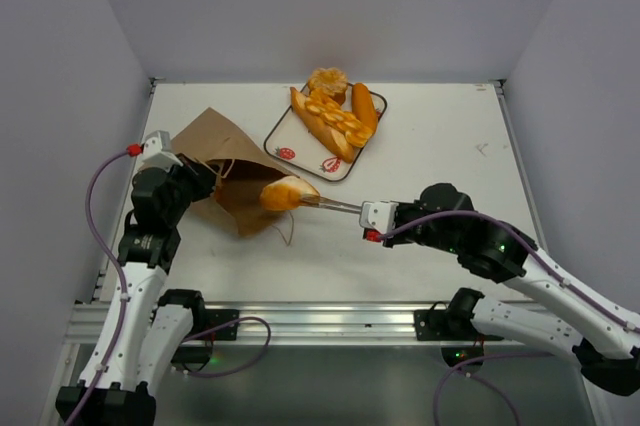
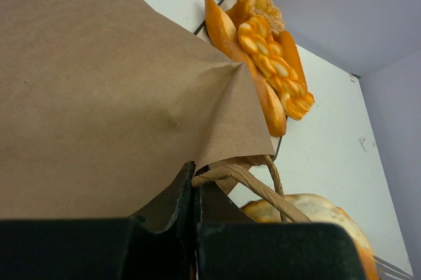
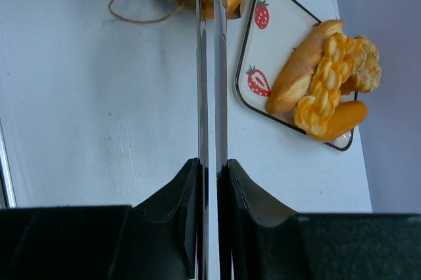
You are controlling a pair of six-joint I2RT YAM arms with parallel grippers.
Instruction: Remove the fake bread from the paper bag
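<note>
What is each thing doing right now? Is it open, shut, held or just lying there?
paper bag: lying on its side, mouth open, edge pinched.
left gripper: shut on the paper bag.
right gripper: shut on the metal tongs.
metal tongs: squeezed onto the bread roll.
bread roll: held at the bag's mouth.
tray: lying flat, loaded.
bread pieces: four, resting on the tray.

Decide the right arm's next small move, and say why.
Probably push the right pincer on into the bag: its tongs grip a bread roll at the mouth of the paper bag, while the left pincer holds it.
</note>
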